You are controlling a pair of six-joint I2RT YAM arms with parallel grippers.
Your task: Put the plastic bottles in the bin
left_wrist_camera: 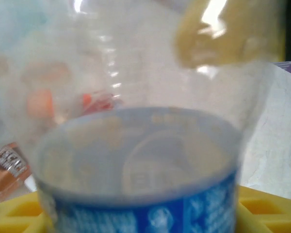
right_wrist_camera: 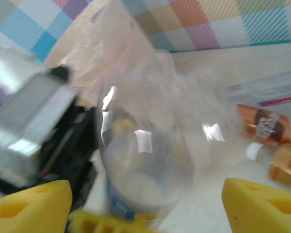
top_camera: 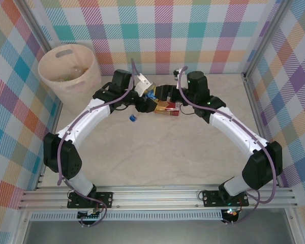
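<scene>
A clear plastic bottle with a blue label (top_camera: 150, 95) hangs between the two grippers above the middle of the table. My left gripper (top_camera: 145, 99) is closing on it; in the left wrist view the bottle (left_wrist_camera: 145, 170) sits close and blurred between the yellow fingers (left_wrist_camera: 266, 208). My right gripper (right_wrist_camera: 145, 208) stands open, and its yellow fingers (right_wrist_camera: 262, 206) are spread wide of the bottle (right_wrist_camera: 145, 160) without touching it. The pale pink-beige bin (top_camera: 46, 66) stands at the far left corner, holding some bottles.
Brown- and red-labelled bottles (top_camera: 168, 108) lie on the table under the grippers, and a small blue piece (top_camera: 133, 118) lies nearer. The right wrist view shows more bottles: brown-labelled (right_wrist_camera: 264, 124), orange (right_wrist_camera: 286, 167) and clear (right_wrist_camera: 271, 90). Plaid walls enclose the table.
</scene>
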